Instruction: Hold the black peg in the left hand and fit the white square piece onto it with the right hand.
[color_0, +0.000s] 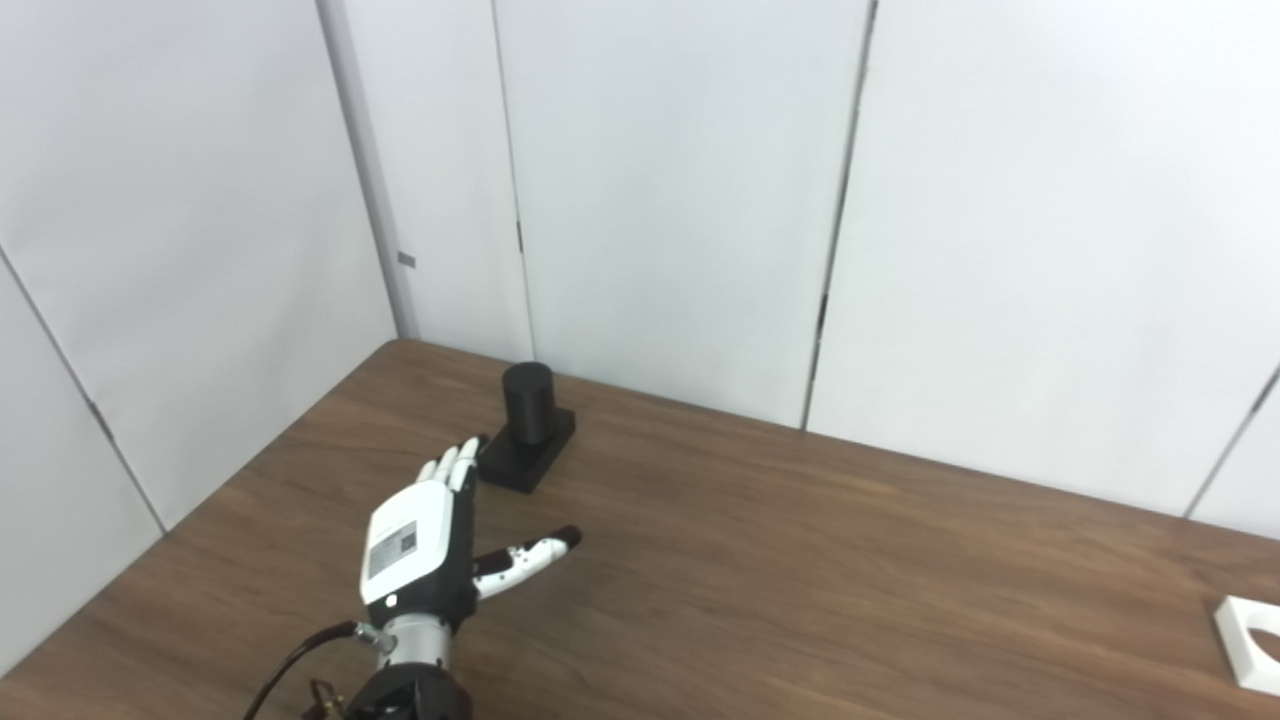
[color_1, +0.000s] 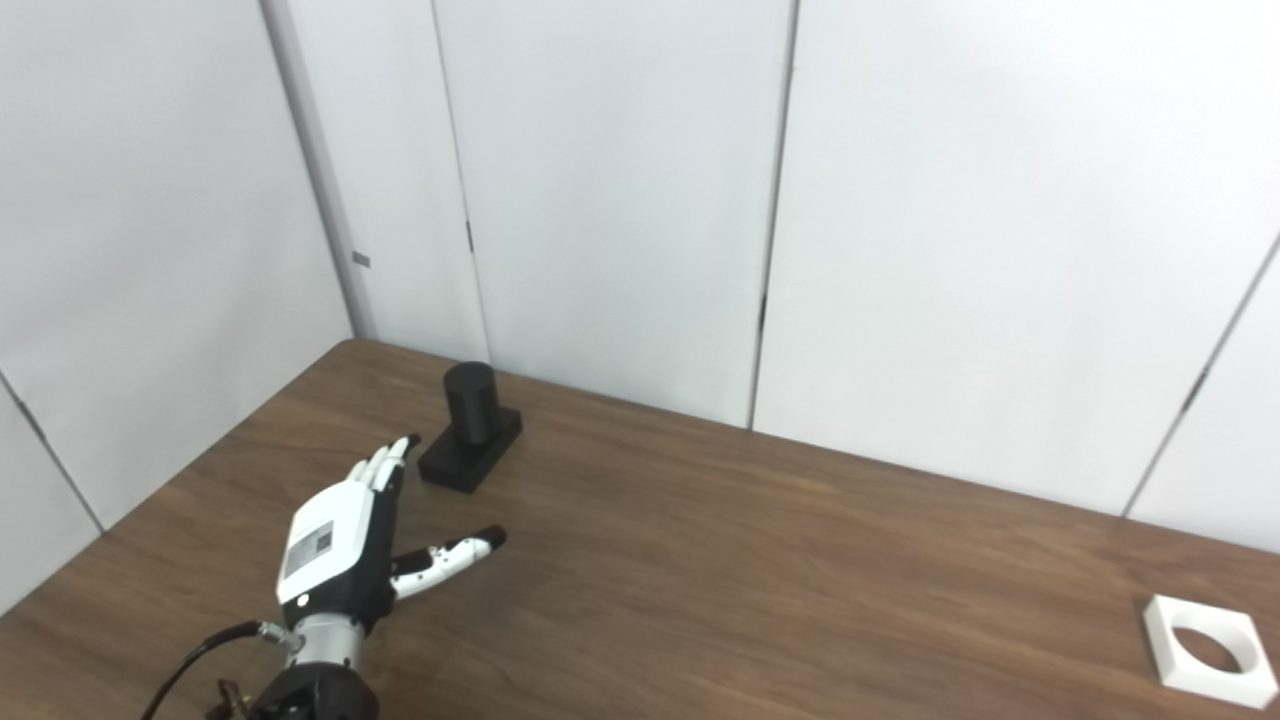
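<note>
Left hand (color_0: 418, 545), fingers spread and empty, just short of black peg (color_0: 527, 403) standing upright at the tabletop's (color_0: 800, 560) far left; white square piece (color_1: 1208, 651) far right, right hand unseen; risk: extended fingertips nudge or topple peg before closing.

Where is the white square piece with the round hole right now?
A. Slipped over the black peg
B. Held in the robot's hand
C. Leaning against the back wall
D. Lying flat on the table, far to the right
D: the white square piece lies flat on the table at the far right, well apart from the black peg and the open left hand.
</note>
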